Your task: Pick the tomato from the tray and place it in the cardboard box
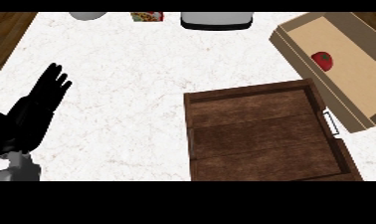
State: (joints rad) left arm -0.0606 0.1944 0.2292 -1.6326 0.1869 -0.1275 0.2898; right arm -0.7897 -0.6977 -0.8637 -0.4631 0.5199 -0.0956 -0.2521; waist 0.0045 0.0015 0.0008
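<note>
One tomato (322, 60) lies in the cardboard box (352, 99); tray (260, 133) bare. My left hand (40, 102) rests open, fingers straight; right hand unseen. Best now: withdraw without nudging the box.

tomato (322, 60) lies in the cardboard box (352, 99), right of and behind the tray (257, 133).

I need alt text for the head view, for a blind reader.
A tomato lies in the cardboard box at right, beside a wooden tray with nothing visible in it. The left hand rests open at left on the white counter.
</note>
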